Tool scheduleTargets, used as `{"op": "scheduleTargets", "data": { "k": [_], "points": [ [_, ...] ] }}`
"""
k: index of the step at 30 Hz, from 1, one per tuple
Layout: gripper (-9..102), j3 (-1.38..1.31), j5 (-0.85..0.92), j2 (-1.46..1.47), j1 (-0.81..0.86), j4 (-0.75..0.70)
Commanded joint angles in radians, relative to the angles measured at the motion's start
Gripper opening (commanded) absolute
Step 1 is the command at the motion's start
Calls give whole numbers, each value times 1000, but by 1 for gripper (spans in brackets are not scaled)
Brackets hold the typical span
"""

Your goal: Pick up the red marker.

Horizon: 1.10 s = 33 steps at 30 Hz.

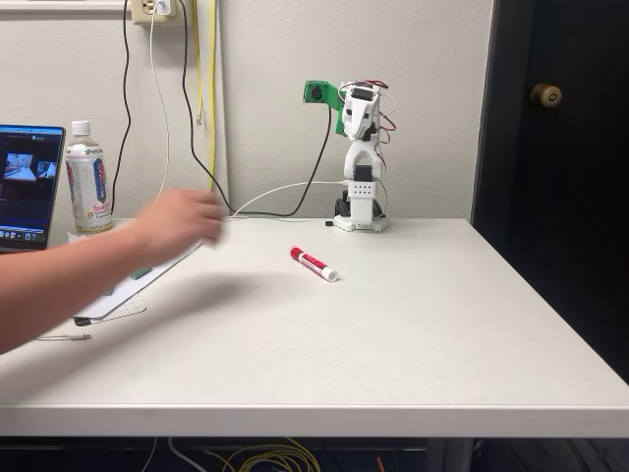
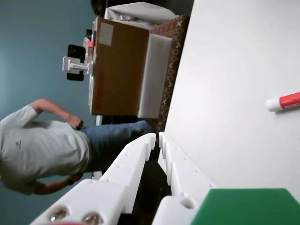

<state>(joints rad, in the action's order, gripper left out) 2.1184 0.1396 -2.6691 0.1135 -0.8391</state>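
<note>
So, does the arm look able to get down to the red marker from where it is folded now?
Probably yes: the red marker lies alone on bare table in front of the arm, and the person's hand is off to the side.

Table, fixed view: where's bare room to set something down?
Free: the table right of the marker and the whole front strip. Crowded: the left side, with a person's hand, papers, bottle and laptop.

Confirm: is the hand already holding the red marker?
No: the red marker lies alone on the table, while the hand is shut and holds nothing.
</note>
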Motion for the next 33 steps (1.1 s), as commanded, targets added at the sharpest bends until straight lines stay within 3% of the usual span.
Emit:
{"op": "scheduleTargets", "data": {
  "k": [1, 14, 33],
  "points": [
    [0, -34, 3, -15, 23, -15],
    [0, -186, -18, 48, 117, -161],
    [0, -186, 25, 132, 147, -299]
  ]
}}
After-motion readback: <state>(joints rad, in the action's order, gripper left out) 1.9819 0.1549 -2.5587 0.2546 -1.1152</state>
